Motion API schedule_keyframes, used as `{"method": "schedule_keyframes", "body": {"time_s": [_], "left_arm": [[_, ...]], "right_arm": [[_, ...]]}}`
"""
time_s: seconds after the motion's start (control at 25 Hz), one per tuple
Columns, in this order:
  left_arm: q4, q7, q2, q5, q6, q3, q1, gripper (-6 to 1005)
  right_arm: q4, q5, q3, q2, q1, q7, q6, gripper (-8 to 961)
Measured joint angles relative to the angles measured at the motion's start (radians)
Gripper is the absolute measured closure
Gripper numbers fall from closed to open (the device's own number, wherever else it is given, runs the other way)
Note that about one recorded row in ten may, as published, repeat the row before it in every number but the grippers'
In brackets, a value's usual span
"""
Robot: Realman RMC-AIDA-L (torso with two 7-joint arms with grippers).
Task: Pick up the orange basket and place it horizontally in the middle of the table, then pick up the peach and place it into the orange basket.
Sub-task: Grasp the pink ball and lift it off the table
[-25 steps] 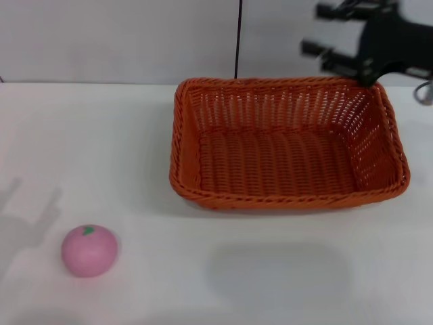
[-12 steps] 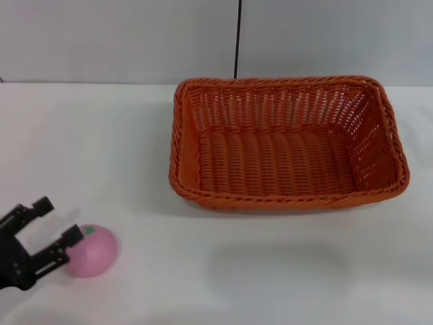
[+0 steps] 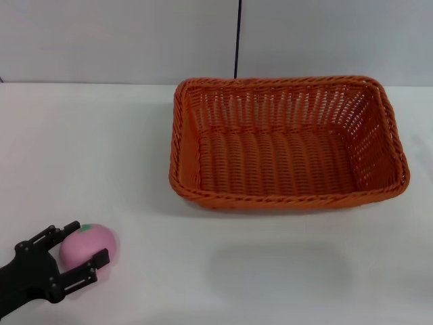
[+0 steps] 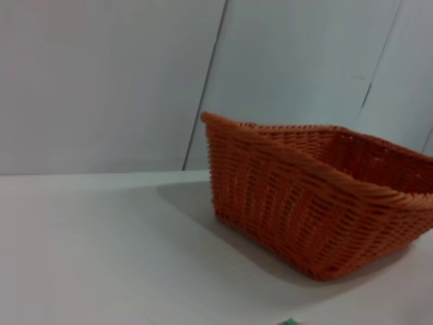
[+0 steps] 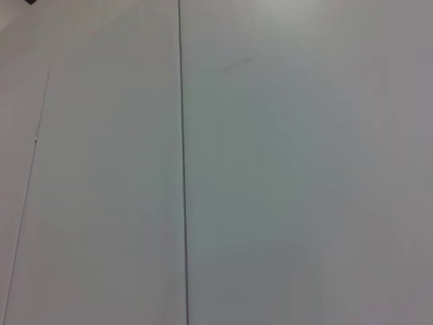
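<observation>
Since the orange basket (image 3: pixel 287 145) already lies lengthways mid-surface (image 3: pixel 88 149), the left hand (image 3: pixel 70 254) straddles the peach (image 3: pixel 86 245) near the front left, fingers open, apparently ready to close

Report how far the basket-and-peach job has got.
Done: the orange basket sits lengthwise across the middle of the table, empty. In hand: the left claw is open around the peach at the near left; the peach looks to be resting on the table, not lifted. Left: close, lift, carry it to the basket and drop it in. The right claw is out of view.
</observation>
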Motion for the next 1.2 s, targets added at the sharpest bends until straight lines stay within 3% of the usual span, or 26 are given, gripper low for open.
{"method": "schedule_keyframes", "body": {"time_s": [0.28,0.48,0.8,0.96,1.2], "left_arm": [[0.004,-0.003,0.000,-0.002,0.001,0.002,0.011,176],[0.001,0.012,0.000,-0.015,0.003,-0.008,0.018,381],[-0.021,0.011,0.000,-0.094,-0.036,-0.009,0.003,550],[-0.038,0.014,0.001,-0.178,-0.121,-0.009,-0.025,586],[-0.118,0.015,-0.003,-0.235,-0.152,-0.005,-0.131,627]], "right_arm": [[0.016,-0.001,0.000,0.000,0.004,0.000,-0.003,431],[0.025,0.001,0.003,0.002,0.005,-0.001,-0.003,431],[0.150,0.085,0.062,0.003,0.016,-0.001,-0.007,430],[0.209,0.120,0.107,0.001,0.008,-0.001,-0.001,431],[0.262,0.121,0.167,0.000,-0.015,-0.028,0.008,431]]}}
